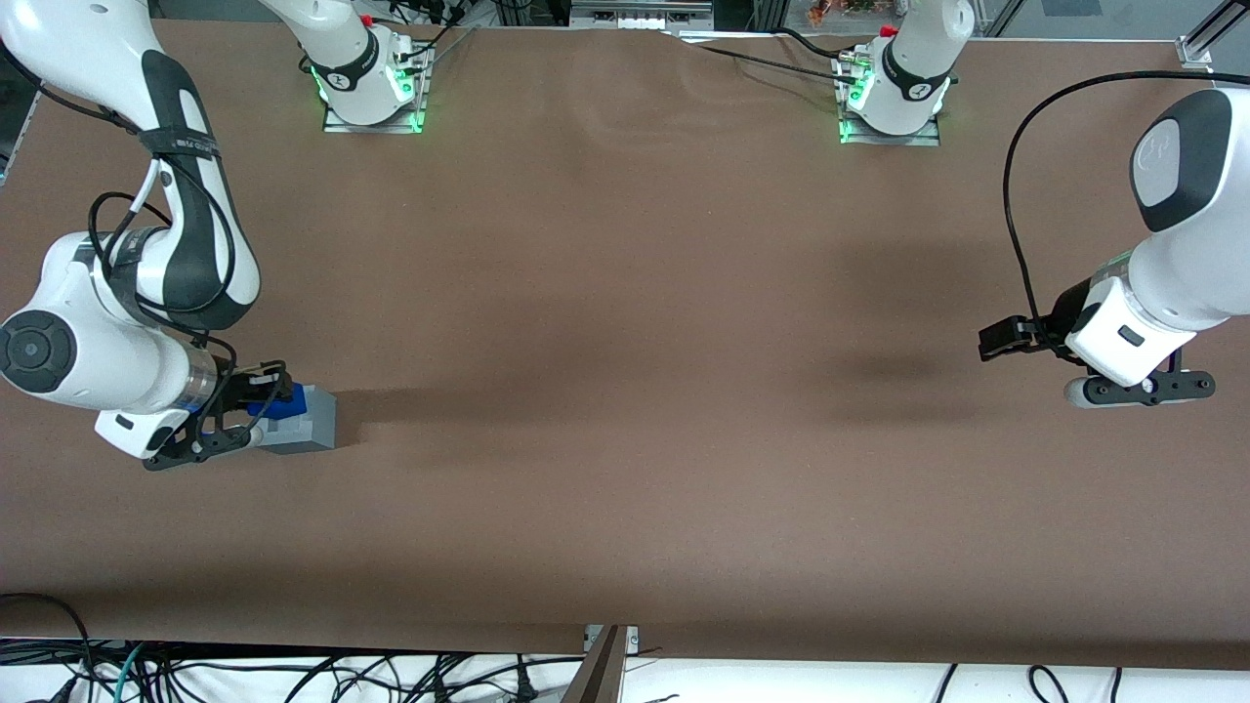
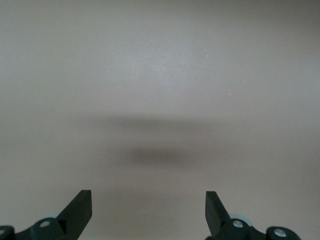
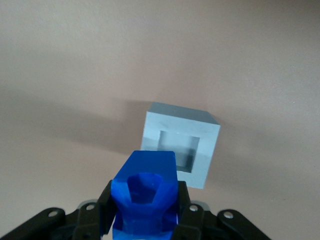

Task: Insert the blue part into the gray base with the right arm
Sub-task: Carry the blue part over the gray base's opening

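The right arm [image 1: 117,322] is bent down over the table [image 1: 625,410] at the working arm's end, and its gripper [image 1: 256,402] hangs well above the gray base [image 1: 305,422]. The jaws are closed on the blue part [image 3: 145,192]: in the right wrist view the two black fingers [image 3: 105,207] press against its two sides, so the opening is only as wide as the part itself. The blue part is held up in the air and does not touch the table. Its free end shows a hollow with several flat sides.

The gray base stands upright on the brown table, with the square recess in its top face open and nothing inside. In the right wrist view the blue part covers one edge of the base, so it seems to be over the rim and not yet over the middle of the recess, but I cannot tell exactly how high above the base it is. In the front view the blue part [image 1: 276,399] appears just at the top edge of the base, between the fingers, and it is not in the recess. The shadow of the arm falls on the table beside the base, toward the parked arm's end
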Robot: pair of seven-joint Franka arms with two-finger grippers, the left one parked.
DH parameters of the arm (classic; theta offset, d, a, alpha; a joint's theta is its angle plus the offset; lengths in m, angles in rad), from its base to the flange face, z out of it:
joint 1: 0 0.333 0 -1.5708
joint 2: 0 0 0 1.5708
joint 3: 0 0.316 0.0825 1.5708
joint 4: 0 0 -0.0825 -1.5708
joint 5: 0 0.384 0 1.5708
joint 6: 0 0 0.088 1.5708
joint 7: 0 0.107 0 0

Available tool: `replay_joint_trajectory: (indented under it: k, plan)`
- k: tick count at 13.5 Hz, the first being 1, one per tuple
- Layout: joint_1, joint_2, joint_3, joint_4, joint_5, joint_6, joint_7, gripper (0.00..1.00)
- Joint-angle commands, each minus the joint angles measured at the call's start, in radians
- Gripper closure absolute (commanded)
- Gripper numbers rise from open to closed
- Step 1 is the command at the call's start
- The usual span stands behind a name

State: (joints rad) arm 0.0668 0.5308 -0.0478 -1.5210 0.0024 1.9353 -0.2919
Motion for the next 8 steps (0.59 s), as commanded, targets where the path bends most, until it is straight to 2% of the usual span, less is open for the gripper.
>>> replay_joint_trajectory:
  k: [1, 5, 8]
  plan:
    - [0.008, -0.028, -0.027, -0.038, 0.005, 0.01, -0.075, 0.66]
    - [-0.015, 0.003, -0.033, -0.036, 0.01, 0.062, -0.058, 0.66]
    - [-0.022, 0.024, -0.033, -0.027, 0.042, 0.062, 0.003, 0.66]
